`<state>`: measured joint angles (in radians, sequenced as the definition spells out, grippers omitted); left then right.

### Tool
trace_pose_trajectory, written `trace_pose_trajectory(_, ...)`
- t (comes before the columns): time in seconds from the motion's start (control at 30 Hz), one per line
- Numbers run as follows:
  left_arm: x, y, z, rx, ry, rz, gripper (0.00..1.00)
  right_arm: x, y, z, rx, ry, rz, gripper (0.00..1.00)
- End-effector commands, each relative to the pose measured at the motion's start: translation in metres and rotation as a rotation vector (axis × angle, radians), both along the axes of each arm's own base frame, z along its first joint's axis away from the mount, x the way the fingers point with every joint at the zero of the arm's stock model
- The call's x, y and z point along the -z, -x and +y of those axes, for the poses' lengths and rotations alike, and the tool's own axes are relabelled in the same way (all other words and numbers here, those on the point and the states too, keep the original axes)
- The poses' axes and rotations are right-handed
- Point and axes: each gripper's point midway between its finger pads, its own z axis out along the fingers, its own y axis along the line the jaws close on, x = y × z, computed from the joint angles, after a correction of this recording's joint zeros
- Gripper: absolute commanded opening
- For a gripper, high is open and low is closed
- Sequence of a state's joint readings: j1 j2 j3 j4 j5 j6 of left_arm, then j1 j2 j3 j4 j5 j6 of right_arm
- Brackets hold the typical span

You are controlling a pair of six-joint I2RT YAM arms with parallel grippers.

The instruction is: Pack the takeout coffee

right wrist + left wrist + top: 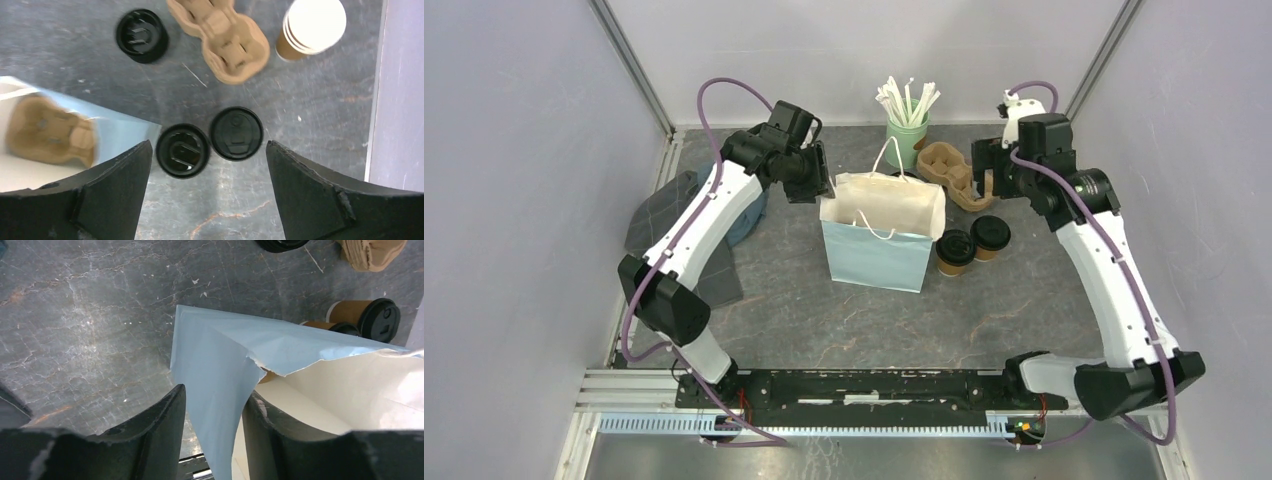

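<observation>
Beside the bag (876,258) — two lidded cups (955,248), right end effector (209,144) spread above

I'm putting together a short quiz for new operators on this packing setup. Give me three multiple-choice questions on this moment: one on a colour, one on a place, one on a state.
1. The outside of the paper bag is: A) brown B) light blue C) black
2. The two lidded cups stand: A) inside the bag B) in a cup carrier C) on the table beside the bag
3. The right arm's jaws are: A) open wide above the cups B) shut on a lid C) shut on the bag

Answers: 1 B, its outer wall shows pale blue; 2 C, both sit on the table on the bag's right-arm side; 3 A, the right wrist view shows a wide gap with both cups below it.
</observation>
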<state>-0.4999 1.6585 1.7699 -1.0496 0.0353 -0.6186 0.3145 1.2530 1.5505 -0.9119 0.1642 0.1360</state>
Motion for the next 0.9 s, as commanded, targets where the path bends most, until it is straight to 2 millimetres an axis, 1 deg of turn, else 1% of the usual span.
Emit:
trace_pose_trajectory(0.0, -0.016, -0.009, 0.008, 0.033, -0.064, -0.081, 0.47, 0.056, -0.002, -0.019, -0.008, -0.034, 0.186, 0.89)
trace_pose_trajectory(0.03, -0.014, -0.009, 0.009, 0.036, -0.072, -0.078, 0.44, 0.07, 0.0, -0.02, -0.009, -0.045, 0.228, 0.89)
trace_pose_trajectory(0.13, -0.006, -0.008, 0.014, 0.024, -0.106, -0.057, 0.29, 0.101, 0.003, -0.013, -0.051, -0.072, 0.287, 0.88)
trace_pose_trajectory(0.23, -0.007, -0.006, 0.025, 0.003, -0.146, -0.065, 0.17, 0.121, 0.005, 0.002, -0.129, -0.099, 0.31, 0.85)
trace_pose_trajectory(0.27, -0.009, -0.005, 0.029, -0.002, -0.158, -0.069, 0.14, 0.13, 0.006, 0.004, -0.132, -0.092, 0.326, 0.85)
trace_pose_trajectory(0.33, -0.014, -0.002, 0.035, -0.004, -0.174, -0.08, 0.13, 0.144, 0.01, 0.011, -0.154, -0.071, 0.366, 0.86)
trace_pose_trajectory(0.37, -0.016, 0.001, 0.038, -0.007, -0.184, -0.078, 0.12, 0.149, 0.011, 0.013, -0.16, -0.059, 0.383, 0.89)
trace_pose_trajectory(0.47, -0.021, 0.005, 0.044, -0.015, -0.191, -0.082, 0.11, 0.158, 0.013, 0.027, -0.175, -0.018, 0.393, 0.93)
trace_pose_trajectory(0.57, -0.023, 0.007, 0.047, -0.022, -0.191, -0.086, 0.09, 0.165, 0.012, 0.034, -0.181, 0.003, 0.395, 0.94)
trace_pose_trajectory(0.67, -0.023, 0.008, 0.049, -0.023, -0.192, -0.085, 0.07, 0.174, 0.011, 0.031, -0.165, 0.032, 0.417, 0.93)
trace_pose_trajectory(0.73, -0.022, 0.007, 0.049, -0.02, -0.192, -0.083, 0.08, 0.178, 0.011, 0.029, -0.16, 0.042, 0.43, 0.94)
trace_pose_trajectory(0.77, -0.022, 0.007, 0.048, -0.019, -0.191, -0.081, 0.08, 0.18, 0.01, 0.025, -0.142, 0.063, 0.43, 0.94)
trace_pose_trajectory(0.87, -0.022, 0.006, 0.047, -0.017, -0.187, -0.083, 0.1, 0.183, 0.01, 0.023, -0.137, 0.072, 0.431, 0.95)
